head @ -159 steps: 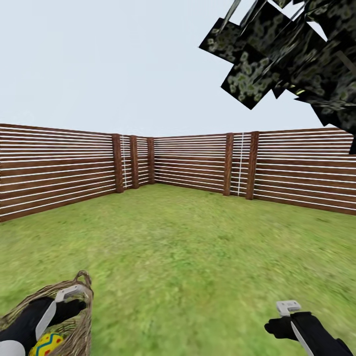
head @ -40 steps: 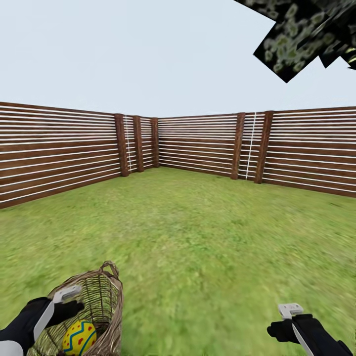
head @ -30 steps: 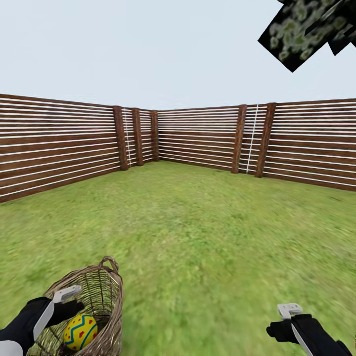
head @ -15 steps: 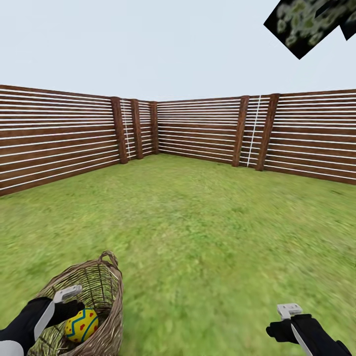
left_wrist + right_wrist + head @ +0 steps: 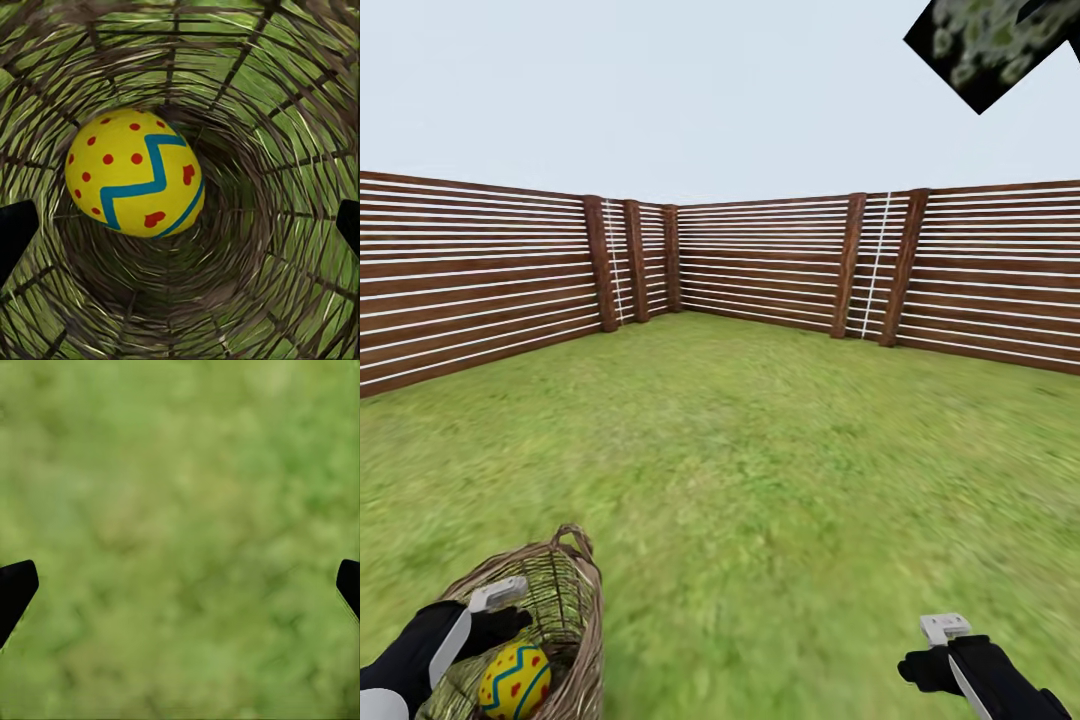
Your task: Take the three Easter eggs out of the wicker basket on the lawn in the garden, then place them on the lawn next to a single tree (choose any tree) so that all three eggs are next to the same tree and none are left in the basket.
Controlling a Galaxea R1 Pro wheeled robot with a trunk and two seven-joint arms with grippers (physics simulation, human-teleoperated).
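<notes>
The wicker basket (image 5: 565, 600) lies tilted on the lawn (image 5: 760, 480) at the lower left of the head view, its mouth towards me. One yellow Easter egg (image 5: 515, 682) with red dots and a blue zigzag rests inside it. My left gripper (image 5: 508, 628) reaches into the basket mouth. In the left wrist view that egg (image 5: 135, 184) lies against the woven wall (image 5: 285, 112), and the left gripper (image 5: 180, 229) is open, fingers wide apart, not touching it. My right gripper (image 5: 180, 585) hangs open over bare grass, at the lower right (image 5: 928, 665). A corner of the tree crown (image 5: 995, 45) shows top right; its trunk is out of view.
A brown slatted fence (image 5: 760, 265) with dark posts closes the lawn on the far side and the left. Open grass stretches between me and the fence.
The whole view has shifted, so the tree crown slid further out at the top right. The egg and the basket sit a little lower in the view. Both grippers keep their places and stay open.
</notes>
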